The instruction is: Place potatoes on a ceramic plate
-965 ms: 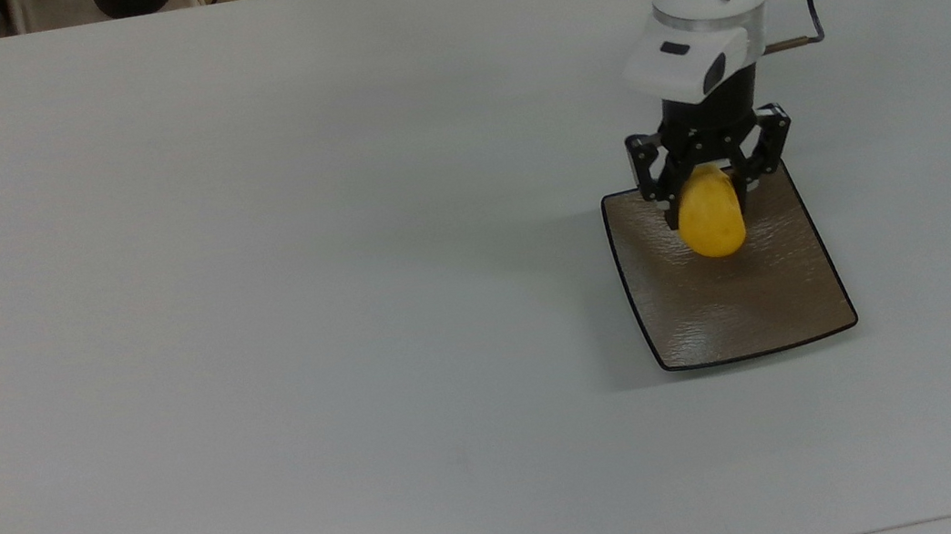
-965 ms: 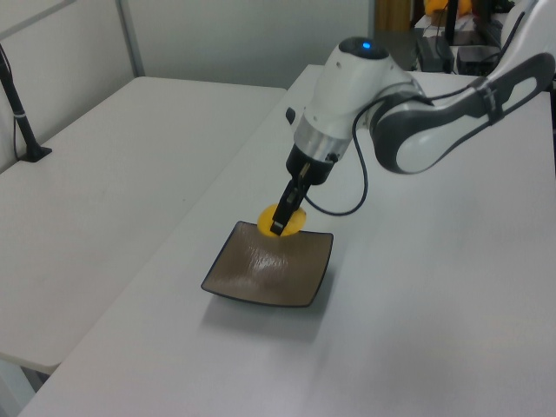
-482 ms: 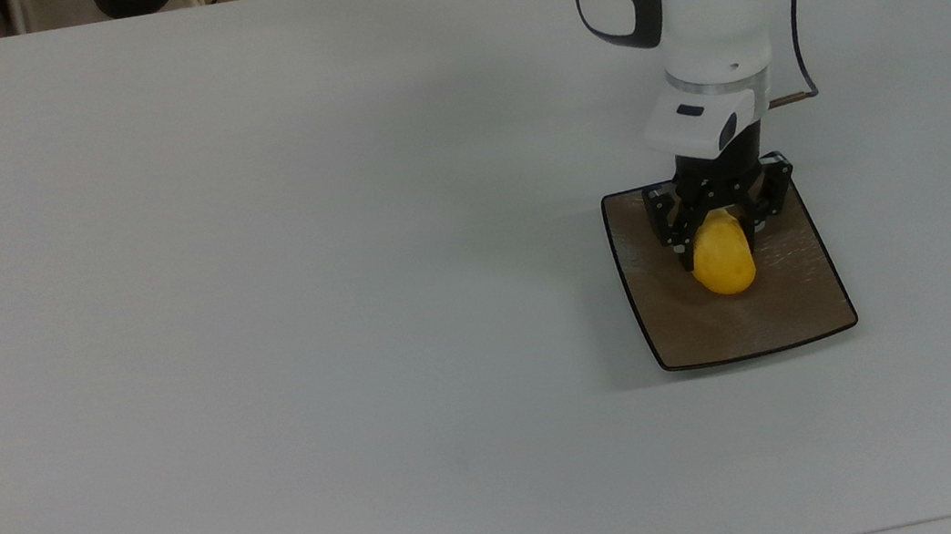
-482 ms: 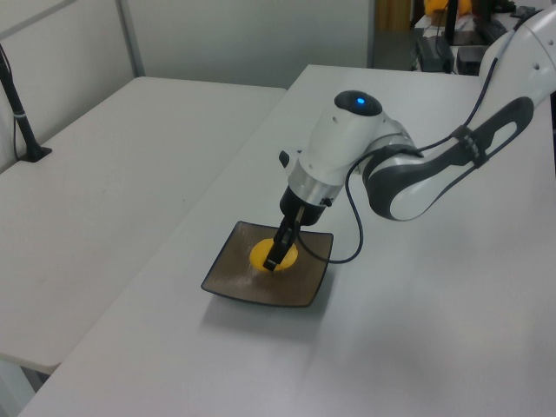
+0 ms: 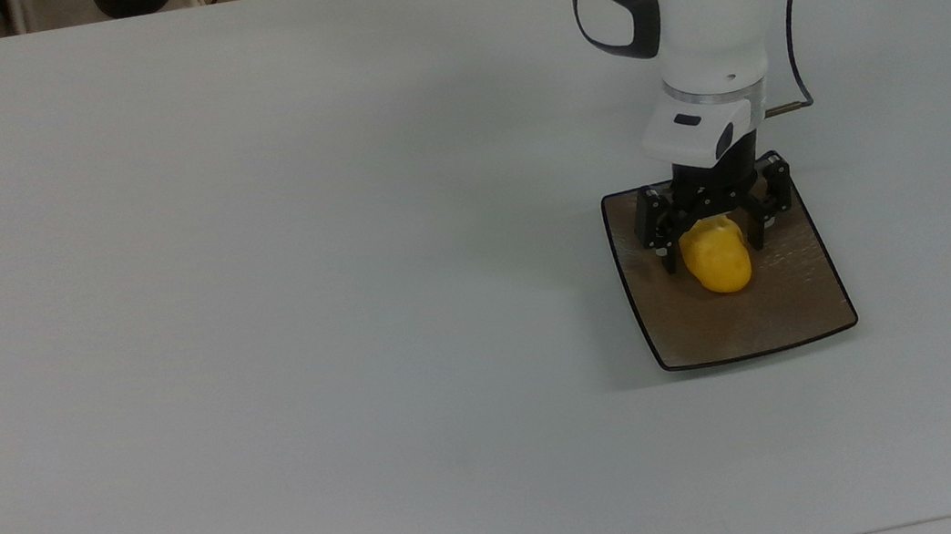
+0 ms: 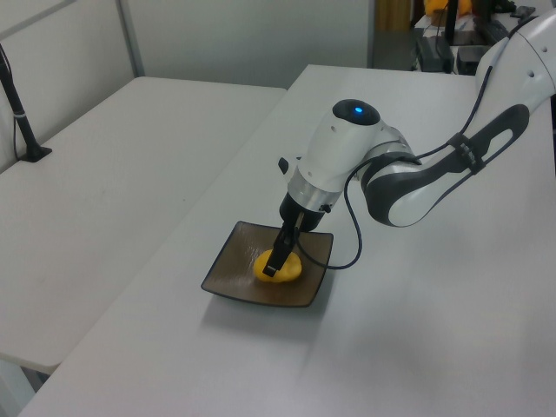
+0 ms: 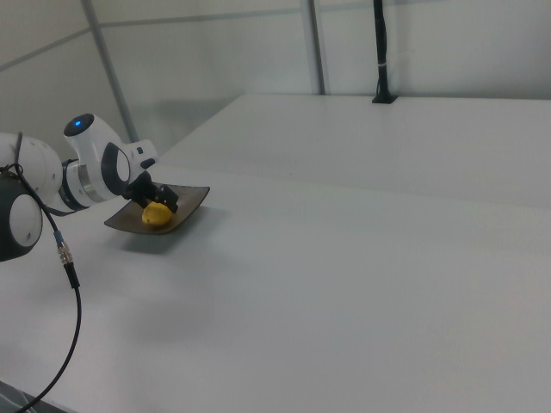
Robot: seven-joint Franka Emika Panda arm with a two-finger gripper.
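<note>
The plate (image 5: 749,323) sits on the white counter (image 5: 258,286), toward the top view's right. The yellow potato (image 5: 716,258) lies on it, looks like it's resting on the surface. The tool (image 5: 710,250) straddles the potato's far end, fingers (image 5: 666,249) spread wide, apparently no longer squeezing. No readable labels anywhere.
</note>
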